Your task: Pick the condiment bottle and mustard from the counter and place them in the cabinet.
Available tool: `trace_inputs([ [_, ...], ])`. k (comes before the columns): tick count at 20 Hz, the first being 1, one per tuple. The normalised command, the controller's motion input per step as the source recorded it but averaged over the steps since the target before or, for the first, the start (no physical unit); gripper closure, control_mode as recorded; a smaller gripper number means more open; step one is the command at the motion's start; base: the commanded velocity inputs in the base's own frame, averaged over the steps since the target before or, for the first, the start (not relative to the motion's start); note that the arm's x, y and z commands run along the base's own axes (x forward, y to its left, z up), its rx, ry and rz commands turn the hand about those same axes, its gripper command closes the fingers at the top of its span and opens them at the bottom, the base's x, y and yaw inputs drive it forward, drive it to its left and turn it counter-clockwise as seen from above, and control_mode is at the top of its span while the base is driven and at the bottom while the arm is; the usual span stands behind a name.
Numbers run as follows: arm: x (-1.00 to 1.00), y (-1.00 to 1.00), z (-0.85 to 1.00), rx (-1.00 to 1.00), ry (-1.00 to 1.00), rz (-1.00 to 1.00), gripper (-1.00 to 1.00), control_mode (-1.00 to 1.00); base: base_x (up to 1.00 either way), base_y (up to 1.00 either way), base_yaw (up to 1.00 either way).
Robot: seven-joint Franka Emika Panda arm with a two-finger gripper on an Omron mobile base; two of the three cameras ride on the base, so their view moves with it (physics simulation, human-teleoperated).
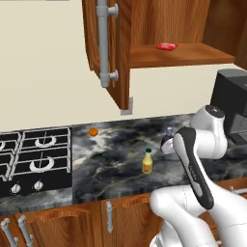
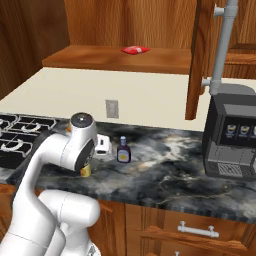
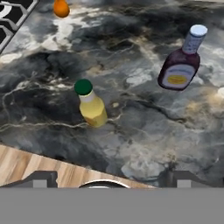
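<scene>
The mustard (image 1: 147, 161) (image 3: 92, 106), a small yellow bottle with a dark green cap, stands upright on the marble counter (image 1: 111, 166) (image 3: 131, 131). The dark condiment bottle (image 2: 123, 150) (image 3: 179, 65) stands to its right and further back; in the left base view my arm half hides it. My gripper (image 3: 113, 179) hovers open above the counter's front edge, nearer than both bottles, with nothing between its fingertips. The cabinet (image 1: 178, 55) (image 2: 100, 57) hangs above with its door (image 1: 123, 48) swung open and its shelf exposed.
A small red packet (image 1: 166, 46) (image 2: 135, 49) lies on the cabinet shelf. An orange ball (image 1: 93, 131) (image 3: 61, 8) sits near the stove (image 1: 36, 157). A black coffee machine (image 2: 232, 132) stands at the counter's right end. A wall socket (image 2: 112, 108) is behind.
</scene>
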Motion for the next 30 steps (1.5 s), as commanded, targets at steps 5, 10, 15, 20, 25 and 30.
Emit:
trace_inputs([
  [5,0.25,0.05,-0.32,0.0,-0.01,0.04,-1.0,-1.0,0.0,0.0,0.0],
  [10,0.29,0.13,-0.22,0.0,-0.08,0.03,-1.0,-1.0,0.0,0.0,0.0],
  [15,0.28,0.15,-0.19,0.0,-0.1,0.03,-1.0,-1.0,0.0,0.0,0.0],
  [20,0.17,0.15,-0.25,0.01,-0.07,0.07,-1.0,-1.0,0.0,0.0,0.0],
  [25,0.1,0.18,-0.27,0.0,-0.04,0.09,-1.0,-1.0,0.0,0.0,0.0],
  [30,0.0,0.05,-0.18,0.0,0.0,0.06,-1.0,-1.0,0.0,0.0,0.0],
])
